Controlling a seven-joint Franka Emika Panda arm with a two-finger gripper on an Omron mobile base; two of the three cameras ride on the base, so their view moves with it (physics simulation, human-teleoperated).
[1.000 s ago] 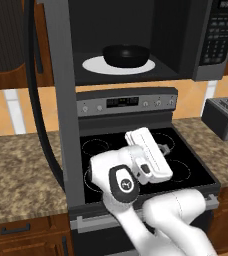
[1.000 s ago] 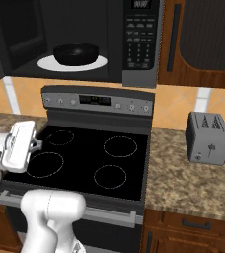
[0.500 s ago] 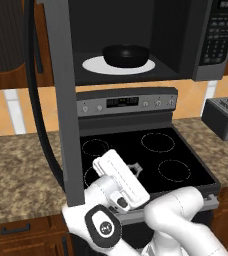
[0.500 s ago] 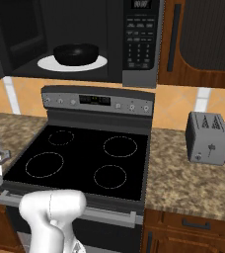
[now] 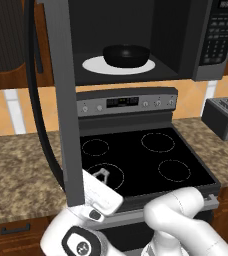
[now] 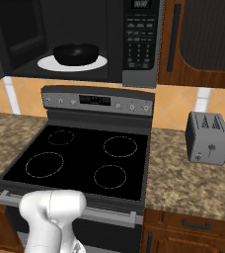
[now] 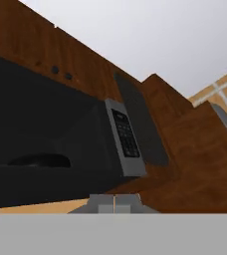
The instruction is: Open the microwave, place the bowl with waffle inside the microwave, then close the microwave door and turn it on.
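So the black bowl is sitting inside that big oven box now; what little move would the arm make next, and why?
Probably swing the hand up behind the open grey-framed microwave door to push it closed. The small black bowl already rests on the white round turntable plate, and the shut fingers hold nothing.

Even, soft light with no visible source is seen across all three rendered pictures. The counter (image 6: 193,173) and the tiled wall (image 5: 16,107) are brightly lit, and no hard shadows are cast on them. The inside of the microwave (image 5: 131,40) is left dim, so the black bowl (image 5: 126,55) is hard to separate from the dark cavity, while the white plate (image 6: 45,63) stands out. No glare is seen on the stove top (image 6: 85,158). Edges are slightly soft and blocky. In the hand view the ceiling (image 7: 150,35) is rendered pale and flat.
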